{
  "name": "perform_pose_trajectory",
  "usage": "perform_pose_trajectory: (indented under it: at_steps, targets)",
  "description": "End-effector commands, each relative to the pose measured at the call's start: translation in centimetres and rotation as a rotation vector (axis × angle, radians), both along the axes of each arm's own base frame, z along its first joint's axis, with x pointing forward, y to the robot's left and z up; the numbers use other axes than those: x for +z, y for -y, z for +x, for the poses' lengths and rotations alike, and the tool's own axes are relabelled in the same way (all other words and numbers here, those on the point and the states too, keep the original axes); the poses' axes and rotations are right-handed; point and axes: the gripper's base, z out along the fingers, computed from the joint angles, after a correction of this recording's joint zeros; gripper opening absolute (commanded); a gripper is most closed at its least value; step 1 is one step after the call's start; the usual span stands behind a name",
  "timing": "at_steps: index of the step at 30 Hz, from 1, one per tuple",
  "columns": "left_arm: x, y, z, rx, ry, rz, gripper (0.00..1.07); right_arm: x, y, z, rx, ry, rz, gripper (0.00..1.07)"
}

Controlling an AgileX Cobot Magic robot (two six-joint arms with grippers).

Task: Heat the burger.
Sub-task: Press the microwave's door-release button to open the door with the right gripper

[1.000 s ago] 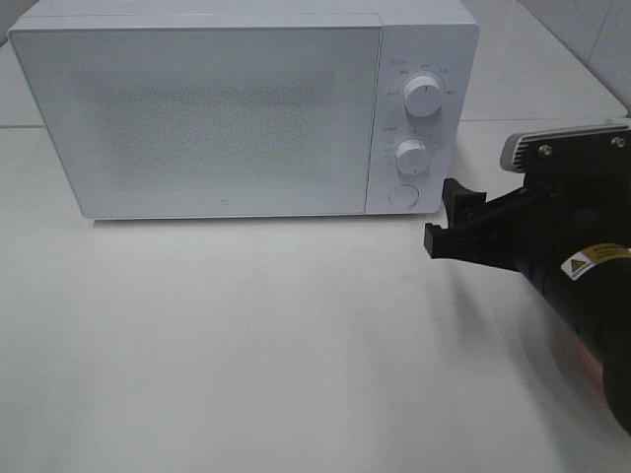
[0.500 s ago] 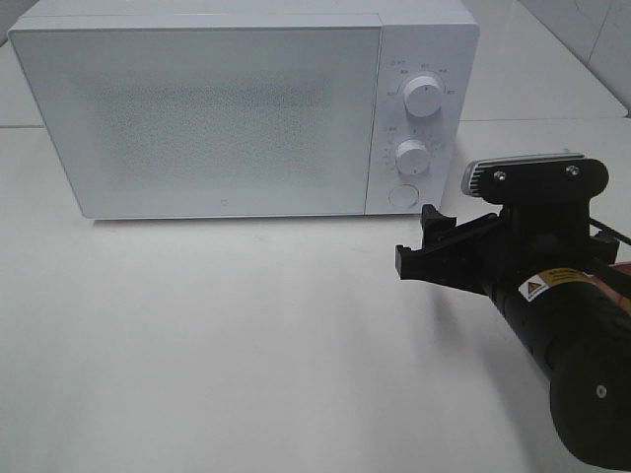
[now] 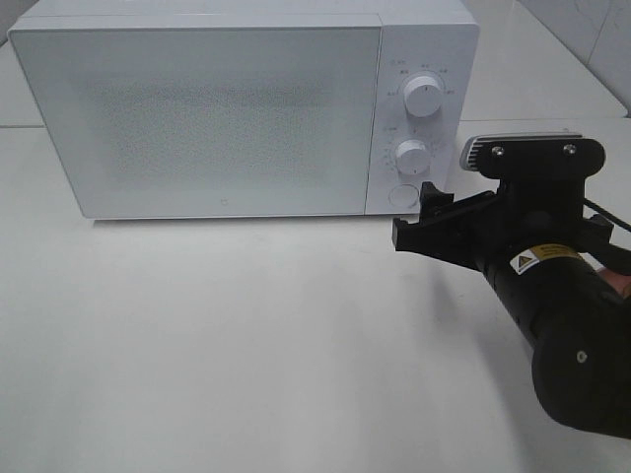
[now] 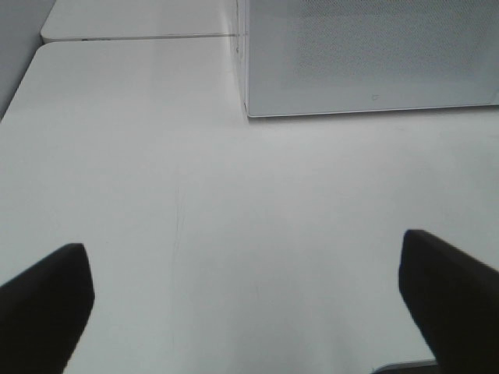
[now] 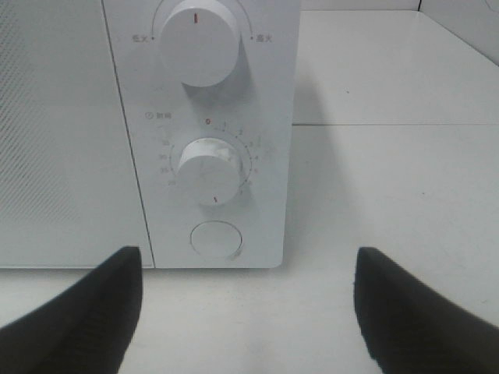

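Note:
The burger is out of view in every frame. The white microwave stands at the back of the table with its door shut; it also shows in the left wrist view. My right gripper is open and empty, just in front of the microwave's control panel, level with the round button. In the right wrist view the right gripper points at that button and stands a short way off it. My left gripper is open and empty over bare table. It does not show in the exterior view.
The control panel carries an upper knob and a lower timer knob, both also in the right wrist view. The white table spreads in front. A pink sliver shows behind the right arm.
My right arm has moved left and toward the microwave's control panel, so its open gripper now sits close in front of the round button. The microwave is unchanged.

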Motion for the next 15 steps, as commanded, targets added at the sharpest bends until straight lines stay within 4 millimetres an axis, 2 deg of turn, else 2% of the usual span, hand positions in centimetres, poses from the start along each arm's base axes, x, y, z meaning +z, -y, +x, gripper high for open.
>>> perform_pose_trajectory:
  at_steps: [1,7,15]
  targets:
    - [0.0,0.0,-0.2,-0.001,0.022,-0.006,1.00,1.1,0.2,1.1,-0.027,0.120,-0.015,0.74]
    - [0.0,0.0,-0.2,-0.001,0.022,-0.006,1.00,0.0,-0.4,2.3,-0.016,0.110,-0.041,0.74]
    - [0.0,0.0,-0.2,-0.001,0.022,-0.006,1.00,-0.6,-0.8,2.6,-0.019,0.092,-0.023,0.74]
